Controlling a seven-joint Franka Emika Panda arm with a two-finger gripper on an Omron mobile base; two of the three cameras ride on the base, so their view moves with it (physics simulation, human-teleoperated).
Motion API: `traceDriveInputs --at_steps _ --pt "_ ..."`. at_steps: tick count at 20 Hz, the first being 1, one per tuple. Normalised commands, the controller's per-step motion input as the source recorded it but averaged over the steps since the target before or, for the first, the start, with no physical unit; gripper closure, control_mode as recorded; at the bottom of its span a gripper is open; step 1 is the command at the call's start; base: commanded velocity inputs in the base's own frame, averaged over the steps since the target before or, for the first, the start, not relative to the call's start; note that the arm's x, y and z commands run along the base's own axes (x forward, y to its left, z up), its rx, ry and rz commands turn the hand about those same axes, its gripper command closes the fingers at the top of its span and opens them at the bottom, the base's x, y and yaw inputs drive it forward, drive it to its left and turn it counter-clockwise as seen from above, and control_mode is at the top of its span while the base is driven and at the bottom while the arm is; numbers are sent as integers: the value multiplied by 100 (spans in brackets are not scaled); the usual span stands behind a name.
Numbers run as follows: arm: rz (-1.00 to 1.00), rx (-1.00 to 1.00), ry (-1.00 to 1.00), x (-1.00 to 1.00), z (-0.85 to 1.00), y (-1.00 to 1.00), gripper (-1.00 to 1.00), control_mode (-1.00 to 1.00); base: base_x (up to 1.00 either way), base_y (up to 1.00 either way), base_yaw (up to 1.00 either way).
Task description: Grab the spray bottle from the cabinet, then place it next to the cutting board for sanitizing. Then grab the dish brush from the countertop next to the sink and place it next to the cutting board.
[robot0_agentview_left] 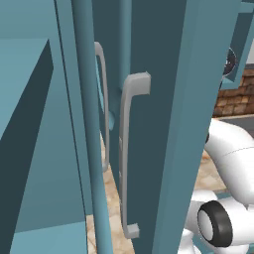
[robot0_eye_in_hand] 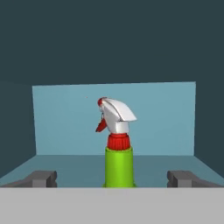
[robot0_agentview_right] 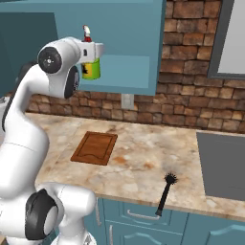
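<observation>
Spray bottle (robot0_eye_in_hand: 118, 148): one, upright in the cabinet (robot0_eye_in_hand: 113, 118), end effector (robot0_eye_in_hand: 113, 178) fingers spread apart, unclamped.

The left base view sits hard against a cabinet door (robot0_agentview_left: 149, 124). The right base view overlooks the countertop (robot0_agentview_right: 143, 158). The hand view faces the spray bottle (robot0_eye_in_hand: 117, 144), also seen upper left in the right base view.

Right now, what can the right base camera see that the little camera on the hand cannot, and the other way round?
The right base view alone shows the cutting board and dish brush lying on the countertop, plus the brick wall. The hand view alone shows the open gripper, its fingertips spread wide on either side of the bottle. Both show the green spray bottle standing upright inside the blue cabinet.
</observation>
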Motion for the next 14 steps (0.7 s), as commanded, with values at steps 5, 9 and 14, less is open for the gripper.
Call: traceDriveInputs --at_steps 5,9,14 --pt "0 0 0 38 0 0 -100 -100 0 0 0" --pt "0 0 0 14 0 0 -100 -100 0 0 0" --pt "0 0 0 38 0 0 -100 -100 0 0 0"
